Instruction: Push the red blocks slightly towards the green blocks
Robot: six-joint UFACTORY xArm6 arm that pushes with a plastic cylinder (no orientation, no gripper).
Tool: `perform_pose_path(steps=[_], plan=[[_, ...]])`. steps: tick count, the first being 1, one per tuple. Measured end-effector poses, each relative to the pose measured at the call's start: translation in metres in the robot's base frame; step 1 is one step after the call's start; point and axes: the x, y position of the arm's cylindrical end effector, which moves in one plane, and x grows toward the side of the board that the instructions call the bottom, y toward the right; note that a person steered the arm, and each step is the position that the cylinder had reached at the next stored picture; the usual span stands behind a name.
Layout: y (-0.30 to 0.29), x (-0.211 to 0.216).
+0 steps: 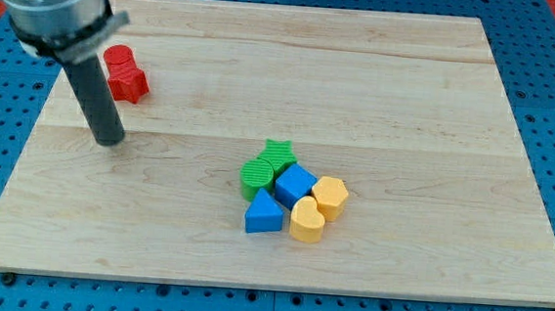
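No writing shows anywhere. My tip (110, 140) rests on the pale wooden bench (408, 106) near its left edge, just below two touching red plastic blocks (125, 73); there is no claw.

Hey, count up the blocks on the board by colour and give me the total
Red blocks: 2, and
Green blocks: 2, the star and the rounded one
Blue blocks: 2, and
Yellow blocks: 2, and
Total: 8

My arm enters from the view's top left, its dark rod slanting down to my tip (110, 141).
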Motion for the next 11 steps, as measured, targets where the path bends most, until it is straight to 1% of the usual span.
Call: perform_pose_path(steps=[2,3,4,6,7,9,10,11], plan=[[-0.068,-0.092],[-0.063,-0.134],[-0.041,-0.146],[-0.005,-0.138],[-0.005,-0.132],[-0.027,-0.127],[-0.026,-0.111],[-0.022,-0.078]])
